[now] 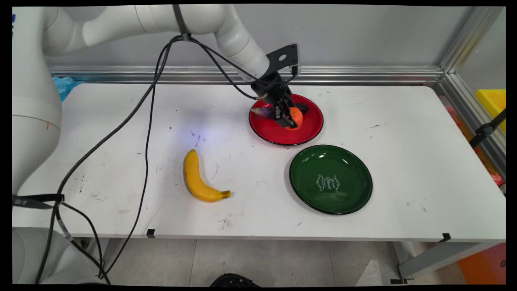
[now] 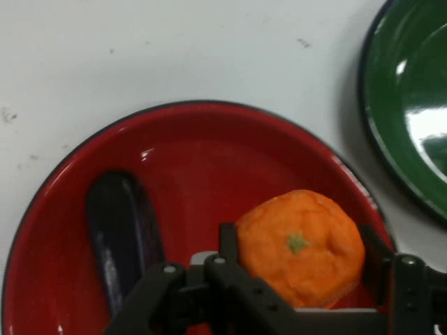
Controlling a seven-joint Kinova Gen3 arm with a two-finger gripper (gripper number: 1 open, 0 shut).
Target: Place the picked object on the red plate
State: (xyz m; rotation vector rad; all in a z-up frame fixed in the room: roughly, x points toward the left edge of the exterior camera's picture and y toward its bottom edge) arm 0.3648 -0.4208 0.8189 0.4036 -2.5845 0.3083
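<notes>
Main view: gripper (image 1: pixel 289 117) reaches down over red plate (image 1: pixel 307 131) at the table's (image 1: pixel 404 161) far middle; orange (image 1: pixel 297 117) sits between its fingers, purple eggplant (image 1: pixel 262 110) just to picture left; green plate (image 1: pixel 331 179) and banana (image 1: pixel 199 178) lie nearer the camera.
Hand view: fingers (image 2: pixel 228 241) flank the orange (image 2: pixel 302 246), one on each side, seemingly touching it; eggplant (image 2: pixel 124 237), long axis roughly along the hand's direction, lies outside the left finger.
Grip: fingers closed around the orange, resting in the red plate (image 2: pixel 181 150).

My main camera looks down across the table (image 1: pixel 404 133); my hand camera sits close above the red plate (image 2: pixel 209 160), seen in both views.
</notes>
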